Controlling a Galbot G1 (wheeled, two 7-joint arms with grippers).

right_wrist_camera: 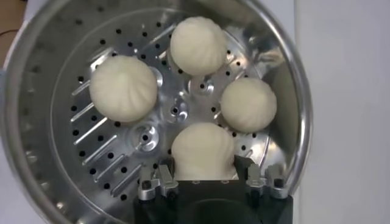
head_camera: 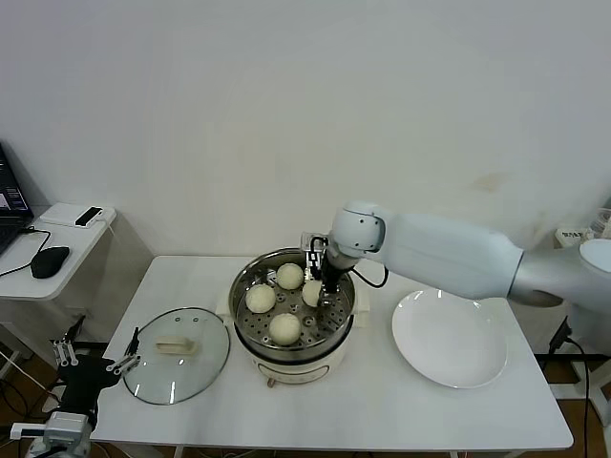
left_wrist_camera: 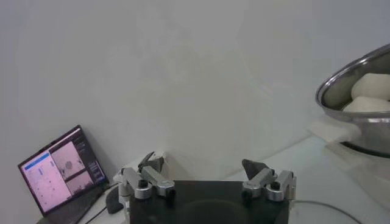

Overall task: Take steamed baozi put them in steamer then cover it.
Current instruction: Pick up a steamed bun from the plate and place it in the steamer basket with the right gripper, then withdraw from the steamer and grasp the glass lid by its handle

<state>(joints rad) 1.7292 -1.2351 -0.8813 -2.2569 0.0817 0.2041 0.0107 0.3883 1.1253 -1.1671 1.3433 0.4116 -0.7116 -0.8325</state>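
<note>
The steamer (head_camera: 244,334) stands at mid table with its perforated tray (right_wrist_camera: 116,152) showing. Several baozi lie on the tray (head_camera: 289,275) (head_camera: 260,298) (head_camera: 284,327). My right gripper (head_camera: 321,286) reaches down into the pot from the right and is shut on one more baozi (right_wrist_camera: 202,149), which rests low on the tray with a finger (right_wrist_camera: 166,173) on each side. The cover (head_camera: 143,377), a glass lid with a cream handle, lies flat on the table left of the pot. My left gripper (head_camera: 95,359) is parked open and empty off the table's front left corner.
An empty white plate (head_camera: 449,340) lies right of the steamer. A side desk at far left holds a laptop (left_wrist_camera: 58,173) and a mouse (head_camera: 50,260). The steamer's rim (left_wrist_camera: 350,76) shows in the left wrist view. A white wall stands behind.
</note>
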